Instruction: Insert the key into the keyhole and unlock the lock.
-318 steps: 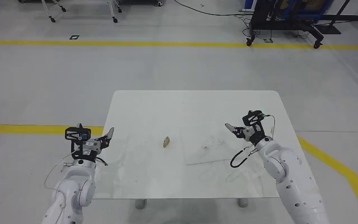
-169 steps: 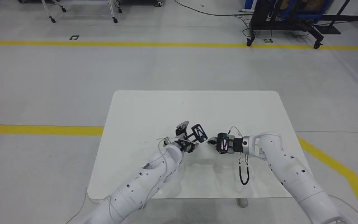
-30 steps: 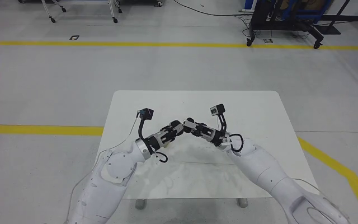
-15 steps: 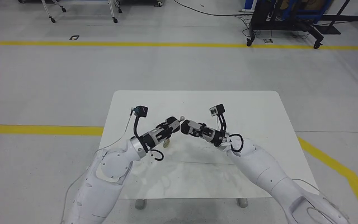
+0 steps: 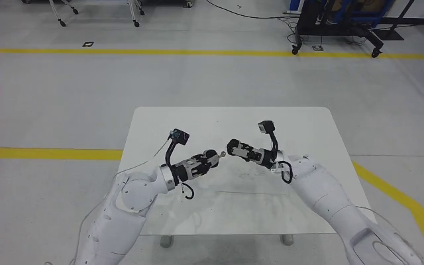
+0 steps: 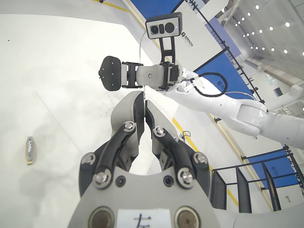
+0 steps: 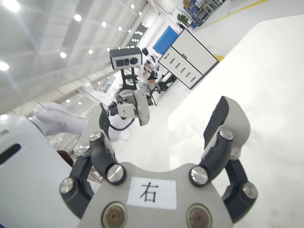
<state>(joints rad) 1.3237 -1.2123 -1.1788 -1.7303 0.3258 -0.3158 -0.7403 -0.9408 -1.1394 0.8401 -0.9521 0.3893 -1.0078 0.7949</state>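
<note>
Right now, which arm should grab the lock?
Probably right. The right claw is open and empty, while the left claw is shut on a thin metal piece, likely the key. The lock lies free on the table.

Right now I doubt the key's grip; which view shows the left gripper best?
Left wrist view: the left gripper is close up, pads shut on the thin key. Top view shows it small; right wrist view, distant.
</note>
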